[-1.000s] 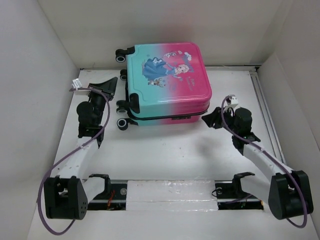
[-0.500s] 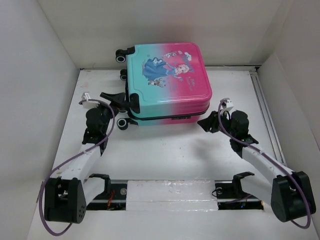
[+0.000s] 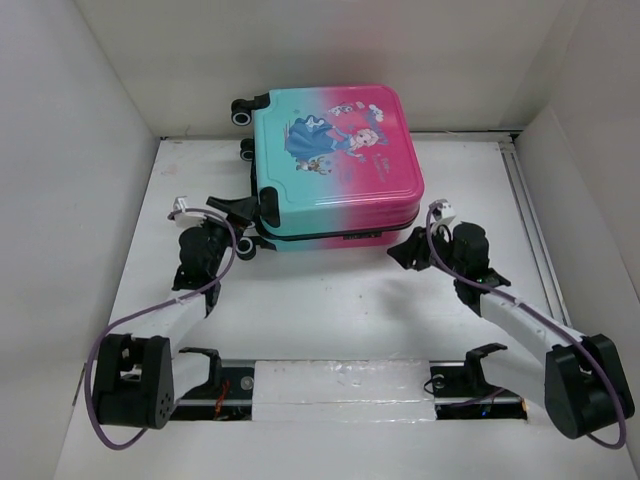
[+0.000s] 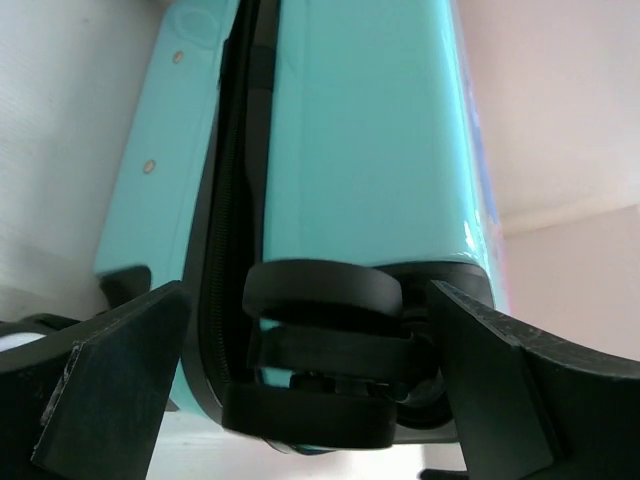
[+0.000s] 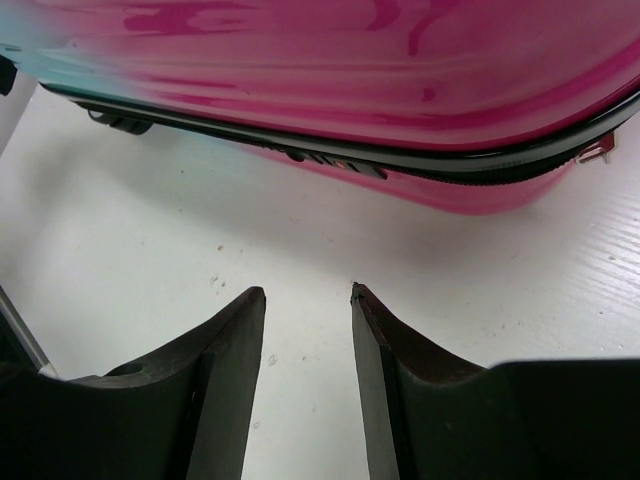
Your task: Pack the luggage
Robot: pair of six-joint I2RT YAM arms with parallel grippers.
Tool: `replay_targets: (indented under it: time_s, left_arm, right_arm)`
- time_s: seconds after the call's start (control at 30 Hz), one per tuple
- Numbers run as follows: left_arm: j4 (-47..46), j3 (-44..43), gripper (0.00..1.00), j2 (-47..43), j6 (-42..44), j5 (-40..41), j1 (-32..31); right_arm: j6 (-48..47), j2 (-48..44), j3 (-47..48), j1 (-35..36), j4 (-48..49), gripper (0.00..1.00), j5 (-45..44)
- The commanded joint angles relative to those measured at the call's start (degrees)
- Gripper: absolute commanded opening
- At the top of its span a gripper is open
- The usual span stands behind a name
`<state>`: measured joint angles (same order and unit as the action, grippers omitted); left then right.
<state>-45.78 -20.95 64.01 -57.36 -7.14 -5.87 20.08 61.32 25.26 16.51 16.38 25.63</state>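
Near edge: metal rail (image 3: 230, 385) across the front, its middle covered by a crinkly white strip (image 3: 340, 385). Black blocky arm bases at both ends, and a purple cable (image 3: 98, 375) loops off each arm. Arm links are smooth white shells.

White table (image 3: 330, 310), matte with a faint ribbed grain in the right wrist view and a few dark specks.

Right gripper (image 5: 307, 290): black, wedge-shaped fingers, jaws partly apart with nothing between them. It hangs over bare table just short of the pink near side of the luggage (image 3: 340, 160), not touching it.

Left gripper (image 4: 308, 300): jaws spread wide either side of the near-left wheel (image 4: 320, 295), a black rounded caster. There are gaps on both sides, so it is not clamped. That wheel sits directly between the fingers.

The luggage lies flat at far centre of the table, print side up, teal end left and pink end right, wheels on the left side. It has a glossy hard shell with rounded corners. A black zipper seam (image 5: 330, 160) runs round the edge and the halves are together. A small metal ring (image 5: 600, 148) sits on the seam at the pink end. Far wheel (image 3: 243, 112) is black and white.

Slotted track (image 3: 525, 220) along the table's right edge. Plain white walls (image 3: 300, 50) on three sides, close behind the luggage.
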Motion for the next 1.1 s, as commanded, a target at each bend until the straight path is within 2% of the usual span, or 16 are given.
replay_targets:
  time_s: [0.0, 0.3, 0.57, 0.7, 0.73, 0.93, 1.0, 1.07]
  left_arm:
    - [-2.5, 3.4, 0.99, -1.2, -5.7, -2.0, -0.2]
    - [-16.8, 4.4, 0.98, 2.6, -21.3, -1.4, -0.2]
    - [-22.2, 2.6, 0.95, 7.4, -25.8, 2.9, -0.2]
    - [-27.7, 2.1, 0.86, 11.4, -28.6, 2.3, -0.2]
    - [-30.0, 2.1, 0.79, 12.8, -28.6, 2.3, -0.2]
    - [-32.8, 2.1, 0.63, 14.7, -29.9, 1.7, -0.2]
    - [-33.4, 2.1, 0.51, 14.7, -29.9, 2.2, -0.2]
    - [-32.8, 2.1, 0.44, 14.0, -29.2, 2.8, -0.2]
  right_arm:
    - [-1.3, 0.4, 1.4, 0.8, 1.3, 0.46, -0.1]
    - [-1.3, 1.4, 1.9, 3.1, 1.8, 0.46, -0.1]
    - [-1.8, 1.4, 1.4, 4.1, 1.8, 0.46, -0.1]
    - [-1.8, 0.9, 1.4, 4.1, 1.8, 0.46, -0.1]
    - [-1.8, 0.9, 1.4, 4.1, 1.8, 0.46, -0.1]
    - [-1.8, 0.4, 0.8, 4.1, 1.8, 0.46, -0.7]
    - [-1.8, 0.4, 0.8, 4.1, 1.8, 0.46, -0.7]
    - [-1.8, 0.4, 0.8, 4.1, 1.8, 0.46, -0.7]
